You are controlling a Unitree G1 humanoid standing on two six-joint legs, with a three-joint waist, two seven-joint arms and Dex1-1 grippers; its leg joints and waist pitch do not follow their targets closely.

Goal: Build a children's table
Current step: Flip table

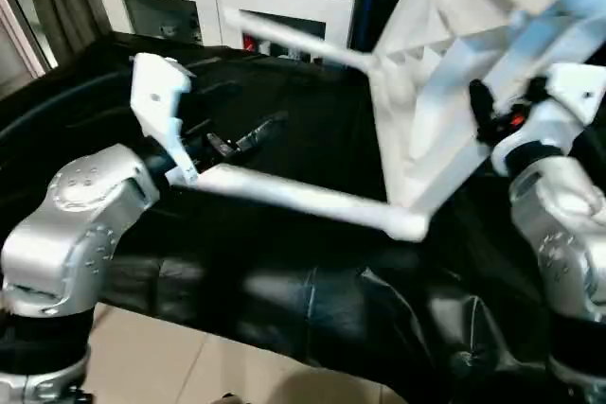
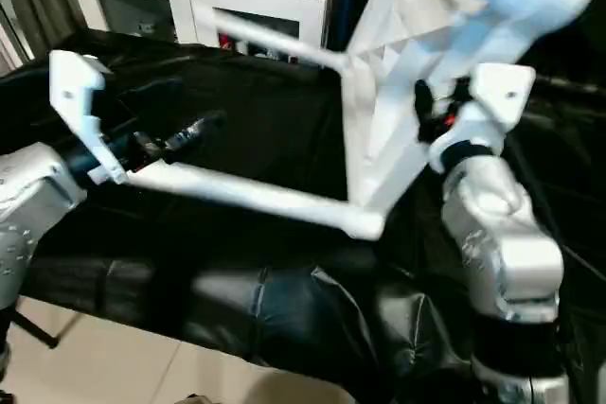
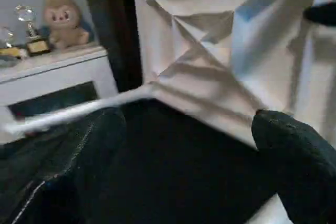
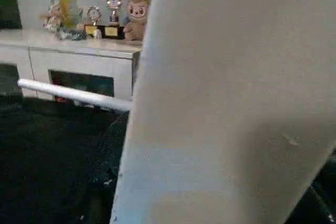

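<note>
The right gripper clamps the tilted table top, raised over the black-draped table with legs fitted (two plainly visible). The left gripper hangs released beside the near leg; supporting that leg should steady the turn.

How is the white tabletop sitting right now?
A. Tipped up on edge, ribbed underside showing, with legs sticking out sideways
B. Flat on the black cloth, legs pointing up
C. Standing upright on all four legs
A: the tabletop is tipped up over the black-draped table, ribbed underside showing, with one leg reaching sideways toward the left tool and another leg behind.
</note>
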